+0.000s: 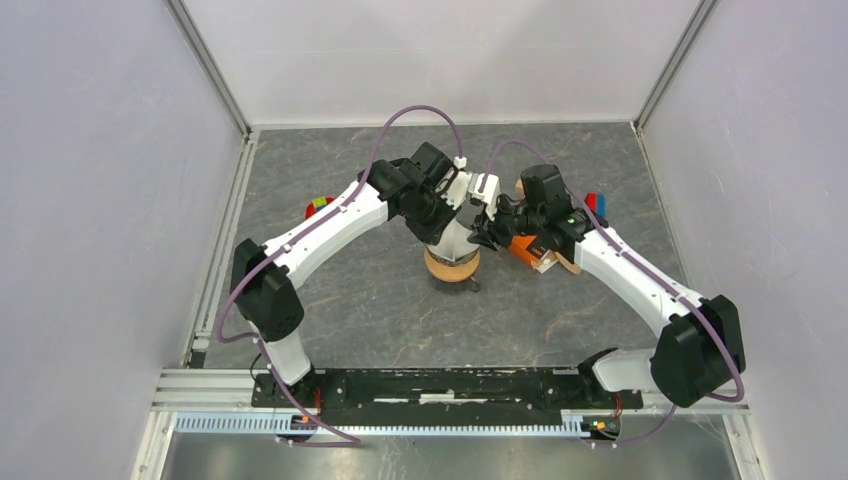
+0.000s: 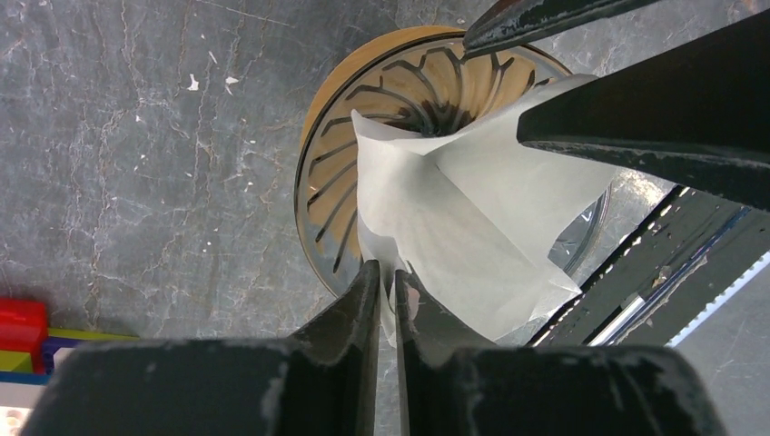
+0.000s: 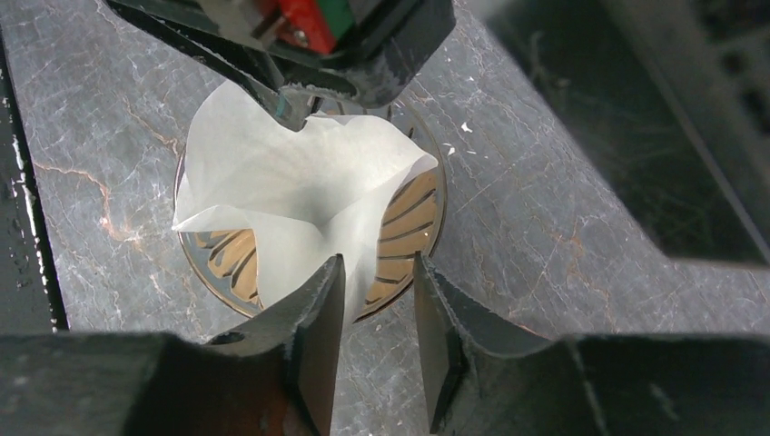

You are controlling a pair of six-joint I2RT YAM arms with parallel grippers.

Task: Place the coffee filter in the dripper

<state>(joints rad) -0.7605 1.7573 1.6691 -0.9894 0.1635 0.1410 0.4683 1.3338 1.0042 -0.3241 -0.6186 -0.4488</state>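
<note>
Thin white paper, matt and softly creased, makes up the coffee filter [image 2: 454, 218], with light showing through its folds. The dripper [image 2: 363, 154] beneath it is dark, see-through and glossy (whether glass or plastic cannot be told), its ribbed walls catching highlights above a tan, wood-look base [image 1: 450, 270]. The left gripper [image 2: 388, 271] has matt black fingers, scuffed and chipped pale at the edges; the right gripper [image 3: 378, 263] shows the same worn black finish. The table [image 2: 136, 136] is a dull grey, stone-patterned surface flecked with white nicks. The arm shells [image 1: 330, 225] look like smooth white plastic, and a brushed metal rail [image 1: 200, 385] runs along the near edge.
</note>
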